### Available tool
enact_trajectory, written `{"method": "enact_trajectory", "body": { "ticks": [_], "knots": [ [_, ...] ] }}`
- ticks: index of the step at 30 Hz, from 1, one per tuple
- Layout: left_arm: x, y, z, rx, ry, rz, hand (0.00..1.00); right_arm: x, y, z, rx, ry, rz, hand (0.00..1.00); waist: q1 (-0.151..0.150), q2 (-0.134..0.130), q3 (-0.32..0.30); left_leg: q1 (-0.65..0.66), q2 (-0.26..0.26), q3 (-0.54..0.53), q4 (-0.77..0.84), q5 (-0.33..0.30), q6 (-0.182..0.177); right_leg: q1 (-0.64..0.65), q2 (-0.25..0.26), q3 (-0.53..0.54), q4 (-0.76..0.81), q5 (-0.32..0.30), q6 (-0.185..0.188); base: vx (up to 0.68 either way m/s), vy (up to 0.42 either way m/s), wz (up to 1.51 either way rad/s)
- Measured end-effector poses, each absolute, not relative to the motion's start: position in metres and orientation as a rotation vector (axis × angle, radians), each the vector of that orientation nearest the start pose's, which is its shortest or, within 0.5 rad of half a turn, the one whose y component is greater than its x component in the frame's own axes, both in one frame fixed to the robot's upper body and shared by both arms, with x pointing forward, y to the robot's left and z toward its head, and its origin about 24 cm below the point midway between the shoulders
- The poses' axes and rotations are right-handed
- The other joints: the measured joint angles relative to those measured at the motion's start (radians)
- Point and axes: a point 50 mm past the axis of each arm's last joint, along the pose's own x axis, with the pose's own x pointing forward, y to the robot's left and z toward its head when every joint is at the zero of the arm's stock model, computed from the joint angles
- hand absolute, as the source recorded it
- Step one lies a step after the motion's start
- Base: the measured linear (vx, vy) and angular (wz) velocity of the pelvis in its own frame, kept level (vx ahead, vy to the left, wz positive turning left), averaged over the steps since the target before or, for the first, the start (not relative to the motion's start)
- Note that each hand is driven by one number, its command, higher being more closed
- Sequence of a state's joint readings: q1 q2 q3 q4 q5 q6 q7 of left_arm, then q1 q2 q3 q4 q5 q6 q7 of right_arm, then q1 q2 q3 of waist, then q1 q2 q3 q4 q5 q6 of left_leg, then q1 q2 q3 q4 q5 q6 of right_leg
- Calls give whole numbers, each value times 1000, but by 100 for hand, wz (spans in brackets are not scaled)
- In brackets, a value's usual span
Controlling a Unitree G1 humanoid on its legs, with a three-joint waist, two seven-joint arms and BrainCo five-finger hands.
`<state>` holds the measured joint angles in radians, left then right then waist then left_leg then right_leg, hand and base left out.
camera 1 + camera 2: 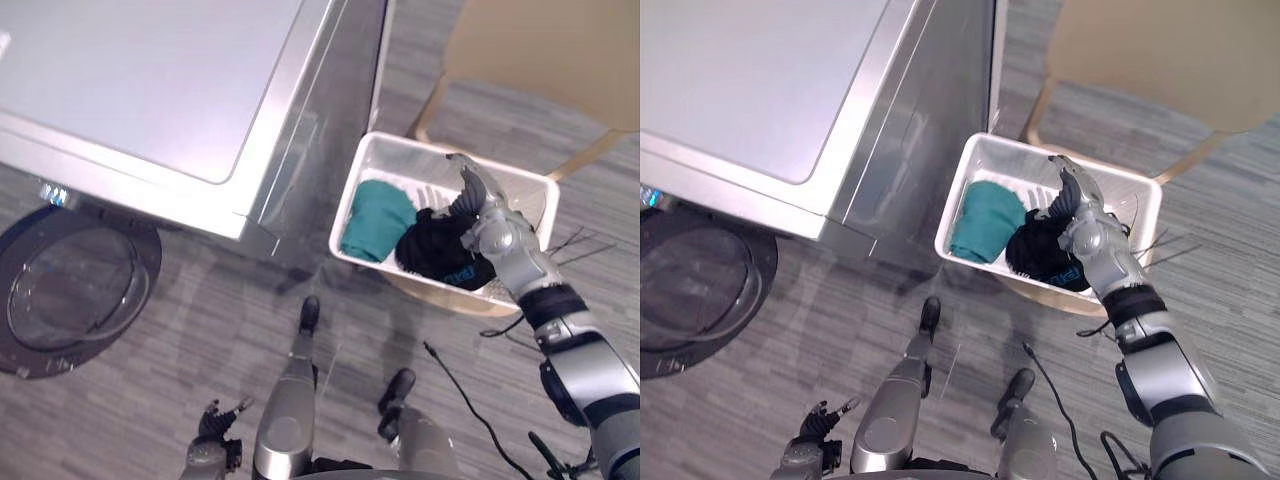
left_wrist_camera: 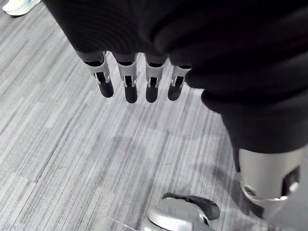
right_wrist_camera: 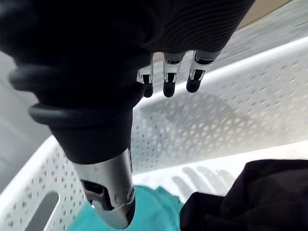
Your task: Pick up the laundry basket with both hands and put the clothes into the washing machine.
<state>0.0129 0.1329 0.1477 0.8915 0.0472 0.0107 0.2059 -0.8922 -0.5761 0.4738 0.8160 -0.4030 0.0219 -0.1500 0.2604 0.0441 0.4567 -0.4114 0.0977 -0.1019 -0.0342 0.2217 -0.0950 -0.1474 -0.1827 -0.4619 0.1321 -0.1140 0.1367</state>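
Right hand hangs over the white basket with its fingers straight and apart, holding nothing. Its plastic walls are full of little holes, and it is shaped like a box. Inside lie a soft teal cloth and a crumpled black cloth, touching each other. Just beside the basket stands the smooth silver washing machine, with its round dark door swung open. Left hand hangs low over the stripy grey floor, fingers loose.
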Motion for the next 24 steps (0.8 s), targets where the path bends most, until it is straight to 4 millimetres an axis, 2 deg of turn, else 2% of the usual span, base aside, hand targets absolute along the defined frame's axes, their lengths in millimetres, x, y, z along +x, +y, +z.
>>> {"method": "enact_trajectory", "body": {
  "ticks": [4,5,7,8,12,16,20,24],
  "knots": [
    [163,226,-125,207,857,349,0,396,-193,134,-1289,-68,22,0,12,1,11,-42,-10,-38,2,4,-6,-30,-7,-33,35,-36,-1,13,16,28],
    [169,223,-123,214,844,332,0,397,-188,129,-1296,-59,40,0,28,2,13,-56,-9,-44,2,6,-8,-46,-7,-35,45,-43,-1,19,12,10],
    [175,219,-121,222,821,311,0,399,-183,123,-1312,-35,50,0,29,3,14,-75,-11,-62,13,8,-9,-52,-5,-52,51,-49,-1,24,4,18],
    [180,217,-119,226,810,300,0,400,-184,123,-1333,-27,43,100,31,3,14,-82,-12,-72,16,8,-9,-52,-3,-62,53,-52,-4,25,-1,23],
    [195,206,-113,225,767,262,0,405,-184,134,-1378,-46,6,100,34,3,14,-111,-11,-103,12,15,-21,-81,-5,-88,96,-88,-5,7,-2,19],
    [199,201,-112,214,758,255,0,406,-183,135,-1367,-50,-8,100,35,3,15,-112,-11,-113,10,19,-26,-94,-15,-95,145,-119,-8,11,-22,11],
    [197,197,-114,199,768,252,0,403,-188,137,-1188,-41,-51,100,30,1,16,-93,-3,-110,11,19,-27,-81,-17,-86,146,-120,-9,9,-18,-3],
    [193,204,-115,181,776,282,0,393,-204,133,-968,-35,-116,100,22,-19,27,-35,2,-91,11,19,-27,-31,-14,-65,133,-118,-11,-24,-9,-12]
  ]
}}
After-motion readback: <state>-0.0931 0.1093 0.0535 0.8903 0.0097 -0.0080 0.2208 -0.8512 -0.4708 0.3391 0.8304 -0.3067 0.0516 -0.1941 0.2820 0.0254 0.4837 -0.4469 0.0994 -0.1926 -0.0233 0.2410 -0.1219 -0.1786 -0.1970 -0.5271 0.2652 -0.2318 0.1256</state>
